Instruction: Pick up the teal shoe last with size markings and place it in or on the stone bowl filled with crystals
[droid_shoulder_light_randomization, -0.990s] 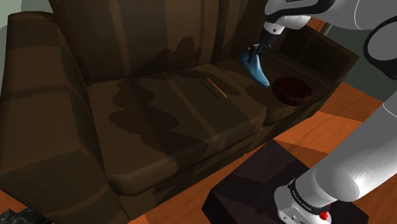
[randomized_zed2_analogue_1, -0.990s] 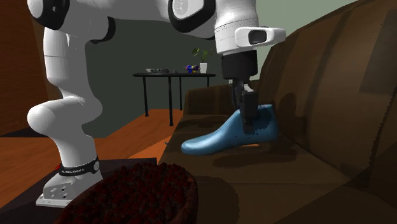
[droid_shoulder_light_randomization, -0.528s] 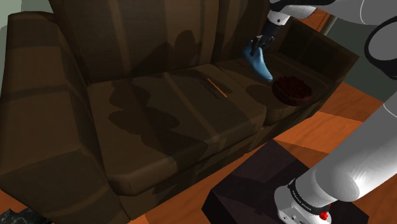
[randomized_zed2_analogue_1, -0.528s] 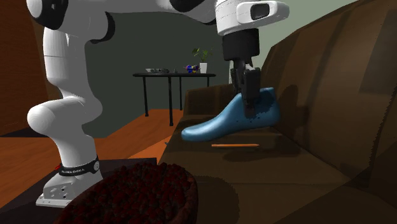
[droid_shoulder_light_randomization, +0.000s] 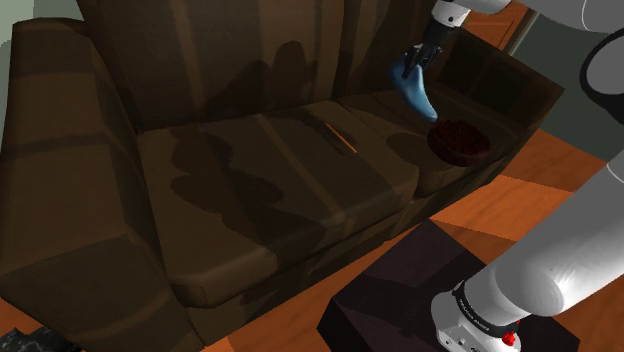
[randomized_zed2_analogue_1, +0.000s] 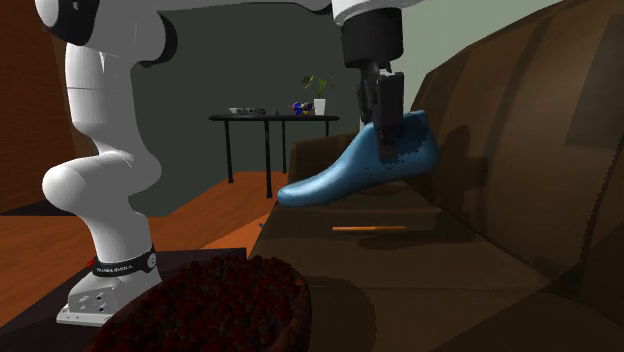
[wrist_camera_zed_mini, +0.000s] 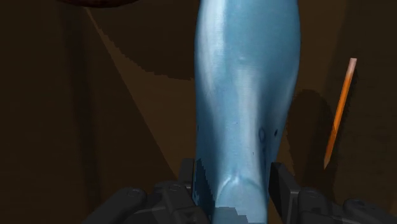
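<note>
The blue shoe last (droid_shoulder_light_randomization: 414, 90) hangs in the air above the sofa seat, its toe sloping down toward the bowl. My gripper (droid_shoulder_light_randomization: 413, 64) is shut on its heel end. In the second exterior view the shoe last (randomized_zed2_analogue_1: 362, 173) floats well above the cushion, with the gripper (randomized_zed2_analogue_1: 385, 125) clasping its raised heel block. In the wrist view the fingers (wrist_camera_zed_mini: 195, 183) press both sides of the shoe last (wrist_camera_zed_mini: 245, 95). The dark bowl of red crystals (droid_shoulder_light_randomization: 459, 139) sits on the sofa seat near the armrest, below and beside the toe; the bowl (randomized_zed2_analogue_1: 215, 305) is close to the second exterior camera.
A thin orange stick (droid_shoulder_light_randomization: 339, 137) lies on the brown sofa (droid_shoulder_light_randomization: 260, 180) seat, and the same stick (randomized_zed2_analogue_1: 369, 228) lies under the lifted last. The sofa backrest rises behind the gripper. The dark stand (droid_shoulder_light_randomization: 420, 290) sits at the shoulder view's lower right. A black table (randomized_zed2_analogue_1: 272, 119) stands far off.
The gripper has risen with the shoe last, lifting it clear of the seat and uncovering the orange stick. It has also shifted slightly toward the shoulder view's right.
</note>
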